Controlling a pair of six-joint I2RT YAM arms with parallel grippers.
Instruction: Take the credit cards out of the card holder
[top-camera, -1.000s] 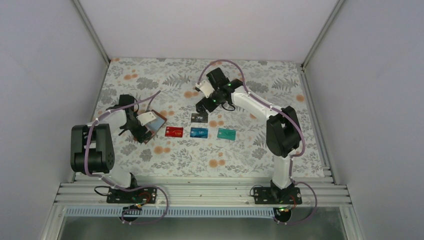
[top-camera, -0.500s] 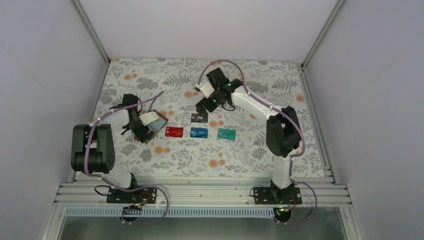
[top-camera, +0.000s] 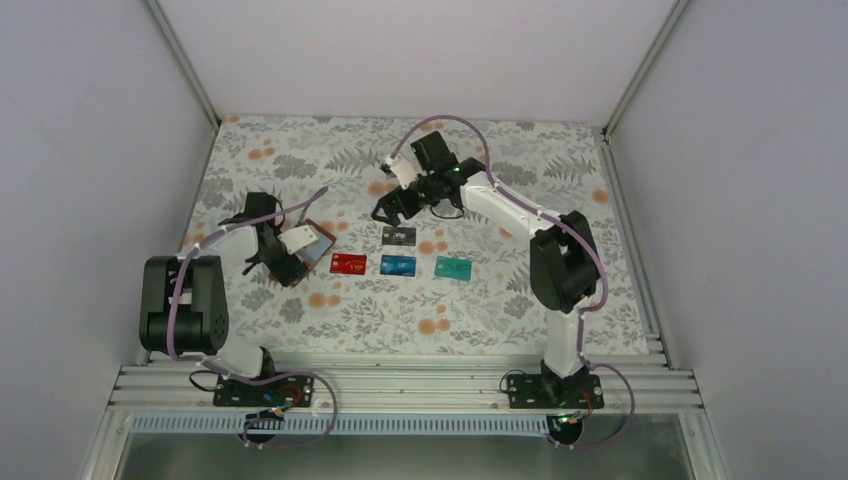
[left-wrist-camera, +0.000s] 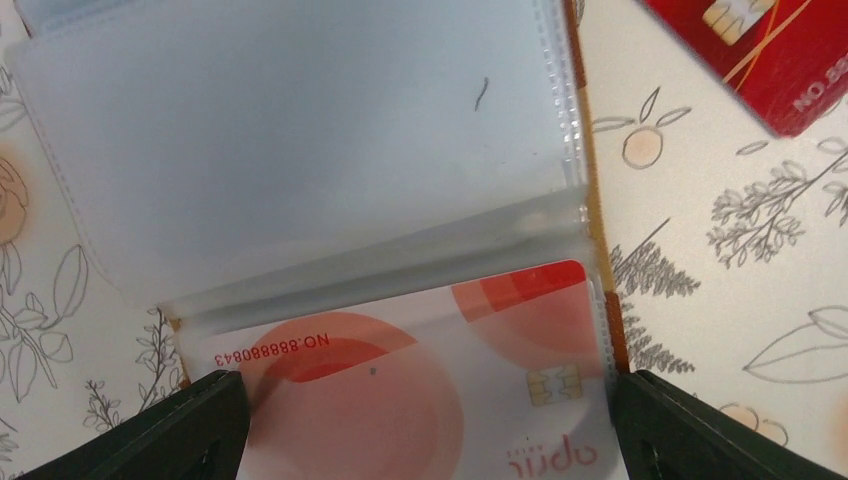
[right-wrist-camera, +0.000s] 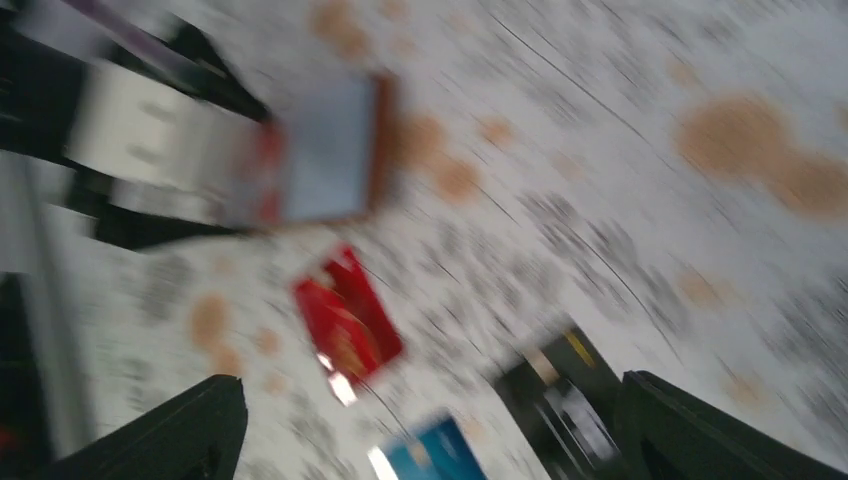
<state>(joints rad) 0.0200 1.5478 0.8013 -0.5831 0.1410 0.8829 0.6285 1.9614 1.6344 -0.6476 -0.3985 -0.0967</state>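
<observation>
The card holder (top-camera: 316, 238) lies open toward the tabletop's (top-camera: 500, 310) left edge, a red-white card (left-wrist-camera: 400, 390) in its pocket, between the spread left claw's (left-wrist-camera: 425, 425) jaws. 4 credit cards (top-camera: 398, 265) lie mid-tabletop. The right claw (top-camera: 388, 207) hovers spread, holding nothing.

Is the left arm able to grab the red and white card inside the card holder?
Probably yes. The left gripper hangs right over the card holder, jaws wide either side. But the red and white card lies under a clear pocket, so it must slide out.
</observation>
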